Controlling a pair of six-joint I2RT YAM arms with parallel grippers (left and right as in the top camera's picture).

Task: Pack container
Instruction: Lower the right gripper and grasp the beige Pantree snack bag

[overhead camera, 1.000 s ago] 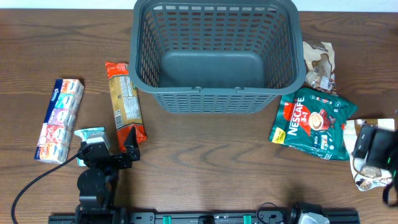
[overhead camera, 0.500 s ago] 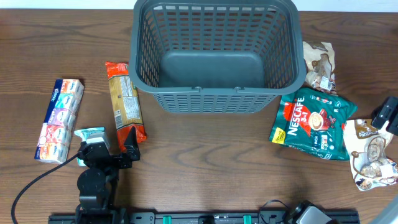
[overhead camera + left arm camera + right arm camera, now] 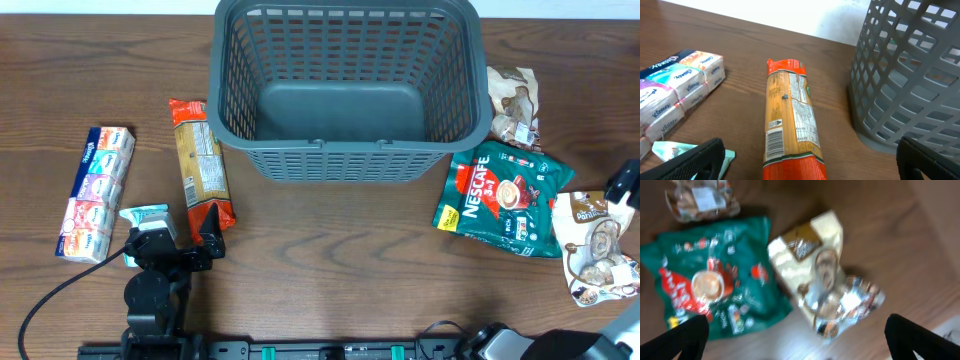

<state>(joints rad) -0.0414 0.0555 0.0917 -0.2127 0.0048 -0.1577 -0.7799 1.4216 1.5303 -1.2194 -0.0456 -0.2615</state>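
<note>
Open right gripper (image 3: 795, 330) is aiming at the cream foil snack pouch (image 3: 825, 285), 4 o'clock from the dark grey plastic lattice basket (image 3: 345, 160), probably to grab it; left gripper (image 3: 810, 152) is also sitting open

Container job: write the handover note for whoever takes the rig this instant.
Left gripper: open, empty, by the orange packet.
Right gripper: open, empty, near the cream snack bag.
Container: holds nothing, so nothing is packed yet.
Left to pack: orange packet, tissue pack and mint sachet on its left; Nescafe bag, cream snack bag and brown snack bag on its right.
</note>
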